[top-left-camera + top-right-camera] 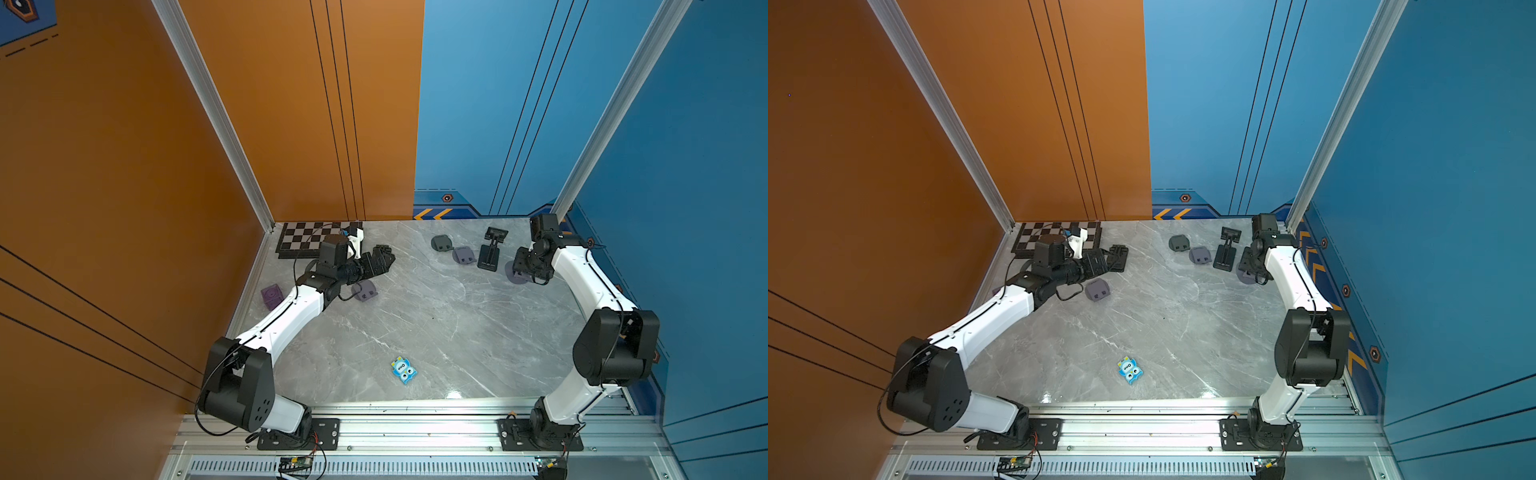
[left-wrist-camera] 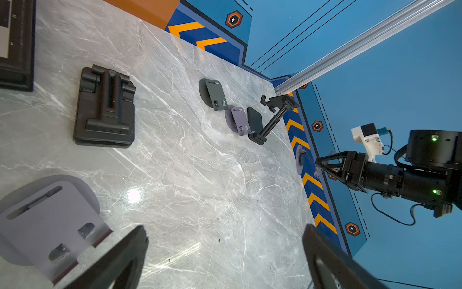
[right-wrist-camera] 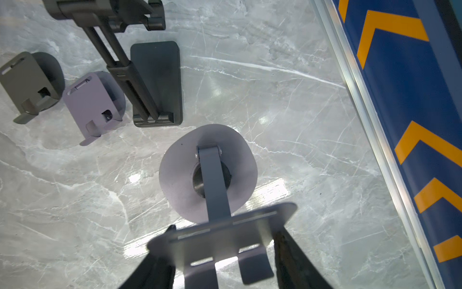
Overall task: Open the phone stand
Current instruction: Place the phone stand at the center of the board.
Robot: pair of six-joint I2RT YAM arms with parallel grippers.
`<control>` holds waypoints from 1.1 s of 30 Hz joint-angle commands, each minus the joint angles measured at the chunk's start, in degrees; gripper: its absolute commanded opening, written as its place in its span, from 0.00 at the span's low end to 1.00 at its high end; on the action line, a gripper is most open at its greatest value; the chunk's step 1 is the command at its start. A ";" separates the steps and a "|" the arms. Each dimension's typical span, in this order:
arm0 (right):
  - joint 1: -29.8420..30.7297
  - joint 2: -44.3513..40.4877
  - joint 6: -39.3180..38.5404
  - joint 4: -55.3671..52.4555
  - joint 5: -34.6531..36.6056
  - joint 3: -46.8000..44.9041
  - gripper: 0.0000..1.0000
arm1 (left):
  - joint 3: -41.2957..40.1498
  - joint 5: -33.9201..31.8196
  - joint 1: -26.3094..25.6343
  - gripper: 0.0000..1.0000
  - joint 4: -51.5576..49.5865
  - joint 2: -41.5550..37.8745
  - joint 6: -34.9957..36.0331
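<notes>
- The lavender phone stand (image 3: 217,175) is held in the air over the desk (image 3: 300,125) close to the right-hand wall, just beside the base of a black telescopic stand (image 3: 155,82).
- Its round base (image 3: 175,180) is lifted clear of the desk. Its support arm (image 3: 215,190) is already raised off the base, and its cradle plate (image 3: 225,235) is carried at the upper end.
- The right pincer (image 3: 222,250) appears to be clamped on the lower end of the cradle plate. The jaws are half closed and the contact faces are hidden behind the plate.
- The left pincer (image 2: 222,235) is held with jaws wide apart and nothing between them. It is well apart from the task's stand, near a folded black stand (image 2: 105,107) and another lavender stand (image 2: 50,220).
- The step in hand is judged to be the unfolding itself: the arm is partly swung up and full opening is not yet reached.
- The next move is thought to call for a further swing of the plate about the hinges. The base is already off the desk, hanging from the right pincer, and it is not pinned by anything.
- The long axis is taken along the support arm, from the hinge at the rim of the base upward toward the right pincer.
- The back of the plate is turned to the right wrist camera, and its two lips point down toward the pincer.
</notes>
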 commanded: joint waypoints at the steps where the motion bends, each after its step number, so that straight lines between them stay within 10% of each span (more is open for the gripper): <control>1: -0.54 2.99 -2.23 -1.12 3.71 3.83 0.36 | 1.55 0.62 -0.63 0.98 -0.17 2.28 0.67; 33: -4.85 31.42 -2.43 -3.67 3.76 29.49 0.44 | 8.37 0.81 -1.01 0.98 -1.10 11.35 0.31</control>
